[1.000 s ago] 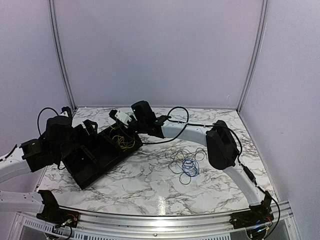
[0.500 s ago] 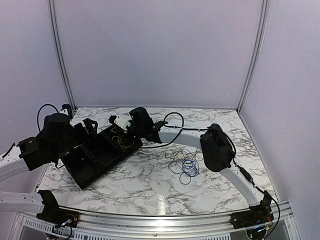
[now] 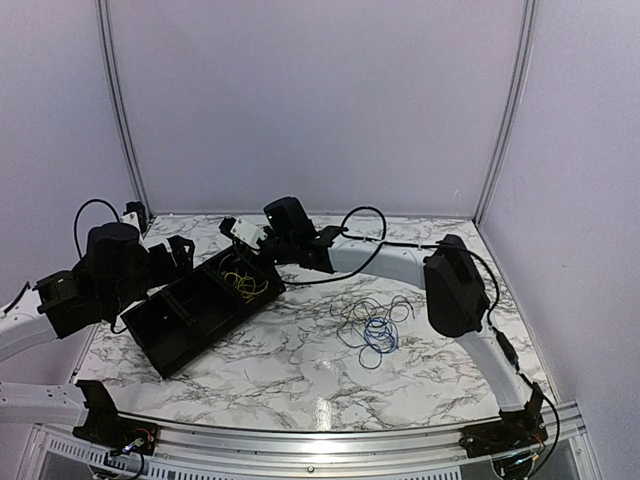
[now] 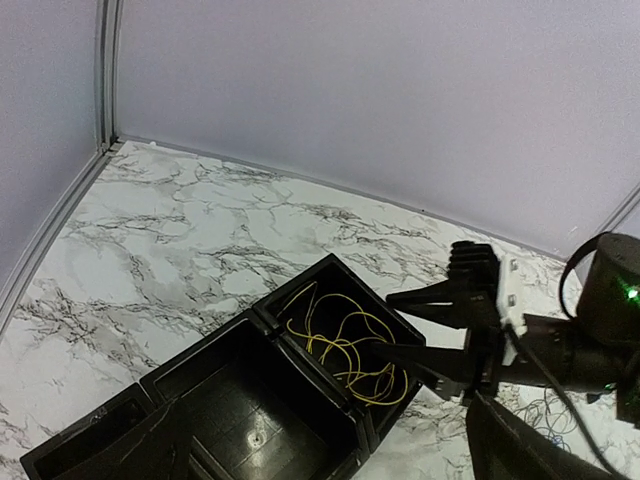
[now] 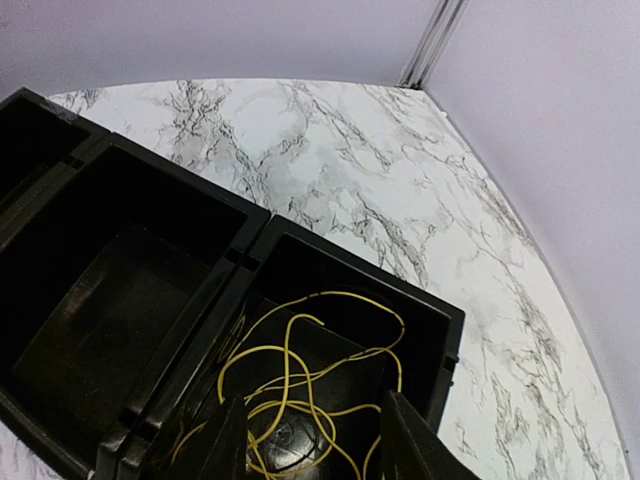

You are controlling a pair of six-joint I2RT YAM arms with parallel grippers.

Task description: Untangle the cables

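Yellow cable (image 5: 330, 294) beneath right gripper (image 5: 312, 402) (jaws apart, empty).

A robotics lab test cell. Plain panel walls (image 3: 320, 100) in metal framing stand around the marble-patterned table (image 3: 300, 375); an aluminium rail (image 3: 300, 437) along its near edge carries robot-arm bases (image 3: 505, 432).

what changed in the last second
The right gripper dipped toward the tray's end compartment, then lifted back out; it is open and holds nothing. The yellow cable lies in that compartment as before. The blue cable, black cable and tray stayed put.
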